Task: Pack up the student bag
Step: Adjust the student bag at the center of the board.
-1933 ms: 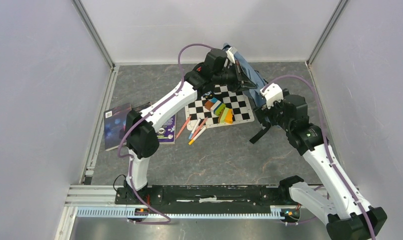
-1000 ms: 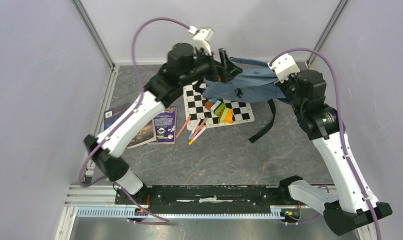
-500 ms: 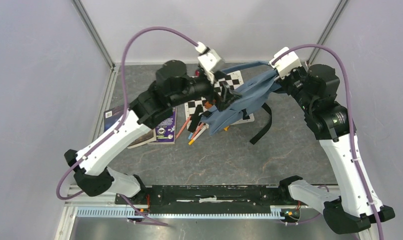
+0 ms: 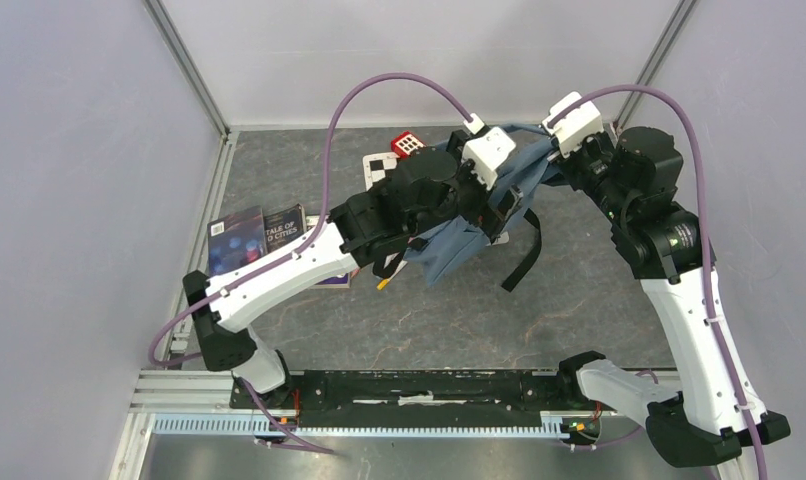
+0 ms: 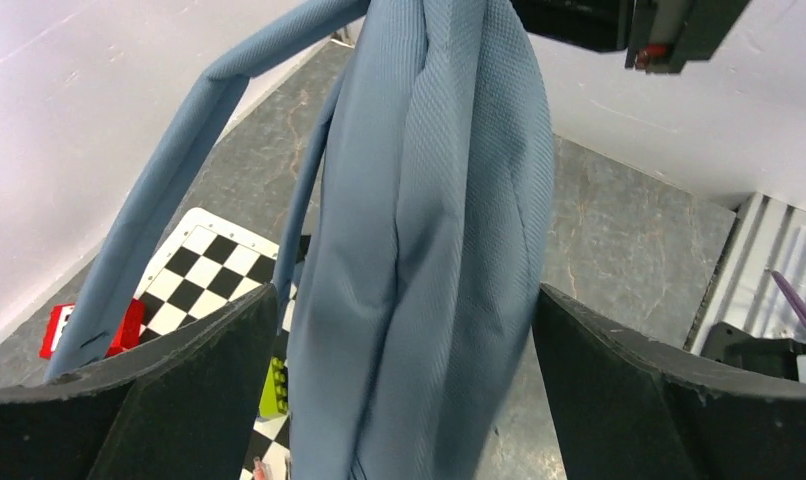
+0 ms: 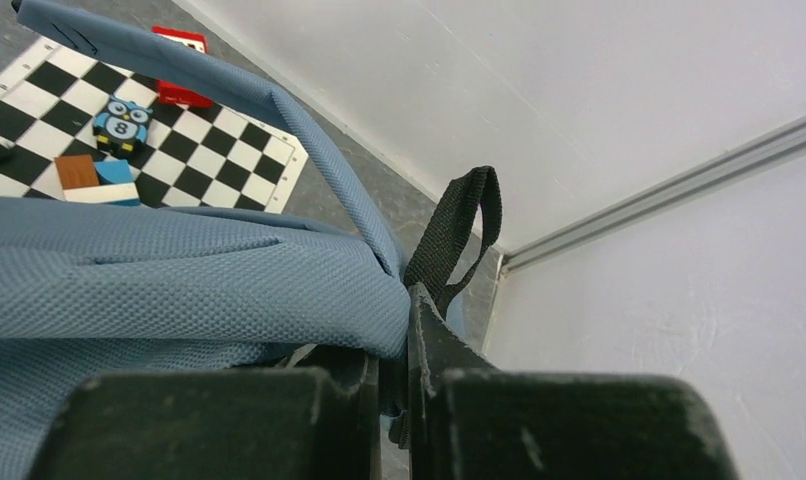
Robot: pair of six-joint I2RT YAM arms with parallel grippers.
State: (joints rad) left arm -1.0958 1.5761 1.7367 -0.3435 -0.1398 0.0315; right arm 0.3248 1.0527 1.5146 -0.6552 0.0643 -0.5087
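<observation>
The student bag (image 4: 457, 238) is off the worktop (image 4: 459, 325), dangling a little right of centre in the upper half of the overhead view. It hangs over the near corner of the chessboard mat (image 6: 194, 140), with a black strap (image 4: 525, 250) trailing below it.

The right tool (image 6: 401, 335) has its fingers pinched almost together on a fold of blue-grey fabric at the bag's top, and carries the whole weight. The left tool (image 5: 404, 300) is spread as wide as it goes and grips nothing. The limp body of the bag hangs in the gap between its two fingers.

I'd say nothing is packed yet, and this is the step of getting the bag held up and opened. The books (image 4: 251, 235) lie at the left and the red die (image 4: 406, 143) sits at the far edge.

Next, the left tool needs to close on cloth near the zip, opposite the right grip, so the two can spread the mouth. I can't make out the zip from here.
</observation>
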